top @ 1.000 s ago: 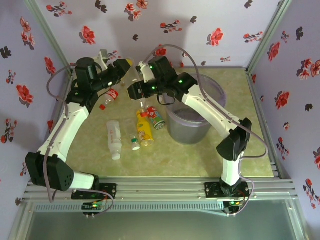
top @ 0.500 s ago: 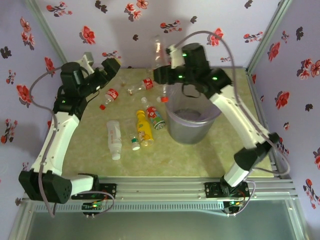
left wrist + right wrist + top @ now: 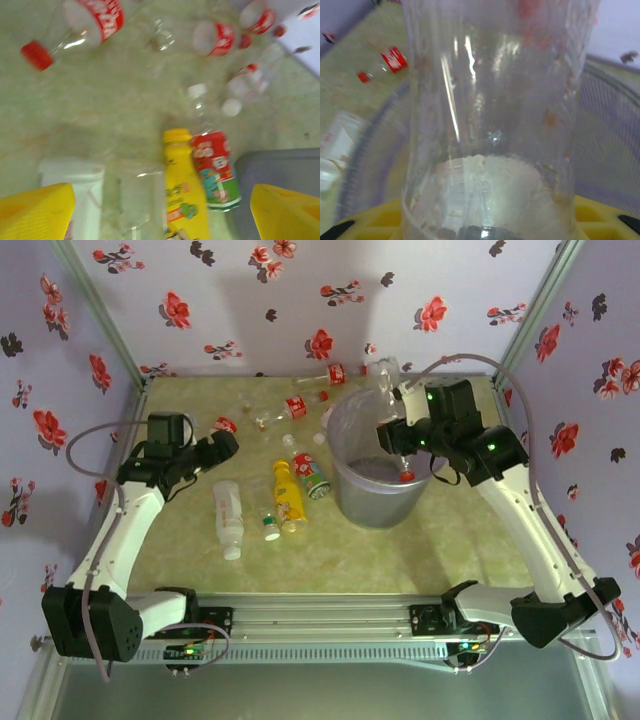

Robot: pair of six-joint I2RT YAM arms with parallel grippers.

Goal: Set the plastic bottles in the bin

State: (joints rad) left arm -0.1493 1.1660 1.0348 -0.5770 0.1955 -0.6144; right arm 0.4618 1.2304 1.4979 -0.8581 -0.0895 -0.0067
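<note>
Mottled green surface [image 3: 470, 540], lilac floral walls [image 3: 400, 280]. Right end effector [image 3: 397, 445] clamps a clear bottle [image 3: 490, 125] over the bin [image 3: 370, 505]; left end effector [image 3: 224, 442] gapes wide above scattered bottles [image 3: 182, 200].

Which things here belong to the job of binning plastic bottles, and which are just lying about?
Belong to the job: bin; clear bottle held over it; yellow bottle; green-labelled bottle; white-capped bottle; red-labelled bottles.
Not part of it: table; flowered walls; metal rails.
</note>
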